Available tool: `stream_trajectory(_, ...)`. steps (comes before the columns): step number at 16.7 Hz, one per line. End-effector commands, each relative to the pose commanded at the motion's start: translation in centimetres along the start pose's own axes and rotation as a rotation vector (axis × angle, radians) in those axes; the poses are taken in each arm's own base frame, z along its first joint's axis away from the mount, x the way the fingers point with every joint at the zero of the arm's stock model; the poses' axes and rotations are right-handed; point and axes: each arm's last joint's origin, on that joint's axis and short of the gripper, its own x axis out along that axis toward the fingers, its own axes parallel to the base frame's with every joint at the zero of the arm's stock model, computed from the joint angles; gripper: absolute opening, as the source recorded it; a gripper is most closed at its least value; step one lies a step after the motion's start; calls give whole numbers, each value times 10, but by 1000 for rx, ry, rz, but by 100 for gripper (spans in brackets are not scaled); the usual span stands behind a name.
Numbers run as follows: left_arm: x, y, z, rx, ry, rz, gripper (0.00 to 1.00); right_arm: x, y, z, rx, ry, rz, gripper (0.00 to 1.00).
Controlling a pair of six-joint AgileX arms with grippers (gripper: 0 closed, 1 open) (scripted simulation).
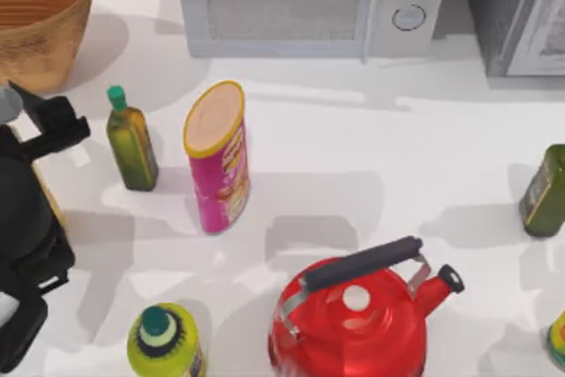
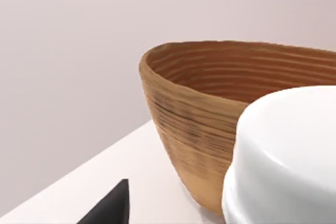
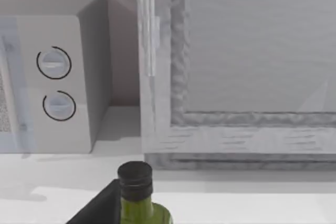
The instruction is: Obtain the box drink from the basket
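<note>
The woven wicker basket (image 1: 40, 19) stands at the table's far left corner, and its ribbed wall (image 2: 189, 129) is close in the left wrist view. The box drink is out of view; the part of the basket's inside that shows is bare. My left gripper (image 1: 57, 125) hovers just in front of the basket, on the black left arm at the table's left edge. One dark fingertip (image 2: 111, 207) shows low in the left wrist view. A thin tan-yellow strip (image 1: 48, 190) runs along the arm; I cannot tell what it is.
A green-capped oil bottle (image 1: 131, 149) and a pink crisps can (image 1: 216, 158) stand right of the left arm. A red kettle (image 1: 353, 320) and a yellow-green bottle (image 1: 163, 342) sit at the front. The microwave (image 1: 309, 2) is at the back, a dark-capped green bottle (image 3: 137, 199) at the right.
</note>
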Motion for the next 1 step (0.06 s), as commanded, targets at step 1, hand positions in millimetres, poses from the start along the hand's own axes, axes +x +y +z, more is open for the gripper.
stream_trajectory(1, 0, 0, 0, 0, 0, 0, 100, 0, 0, 0, 0, 0, 0, 100)
